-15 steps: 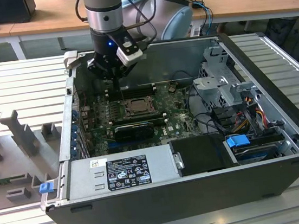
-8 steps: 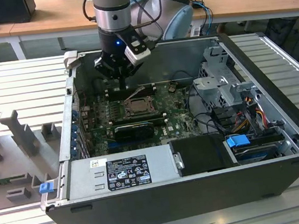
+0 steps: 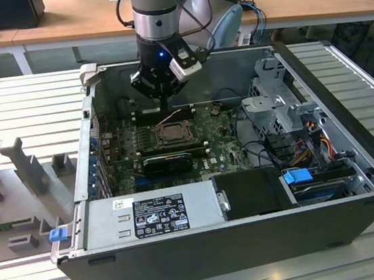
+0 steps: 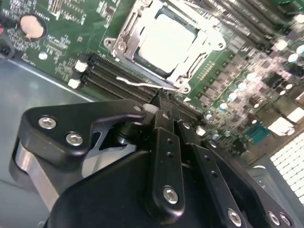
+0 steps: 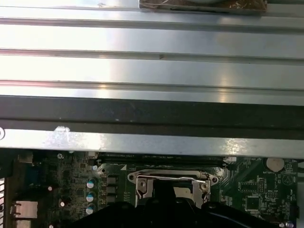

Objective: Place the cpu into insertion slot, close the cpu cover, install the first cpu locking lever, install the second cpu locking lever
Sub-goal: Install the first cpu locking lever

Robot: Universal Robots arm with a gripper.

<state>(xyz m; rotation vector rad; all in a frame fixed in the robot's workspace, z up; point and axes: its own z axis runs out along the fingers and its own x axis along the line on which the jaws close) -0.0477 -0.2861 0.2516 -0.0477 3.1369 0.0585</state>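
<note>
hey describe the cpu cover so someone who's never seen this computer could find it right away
Look inside the open computer case, at the green motherboard on its floor. Just beyond the arm's pincer sits a thin silvery square frame, the cpu cover, lying down around the pale cpu. Unlike the long black memory slots beside it, it is shiny metal with a big square cut-out.

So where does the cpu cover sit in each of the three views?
Exterior view: the cpu cover lies mid-motherboard, just below the gripper.
Second wrist view: the silvery frame around the pale cpu, beyond the gripper.
First wrist view: low centre, partly behind the gripper.
Shared landmark: the thin wire lever along the frame's edge.
</note>
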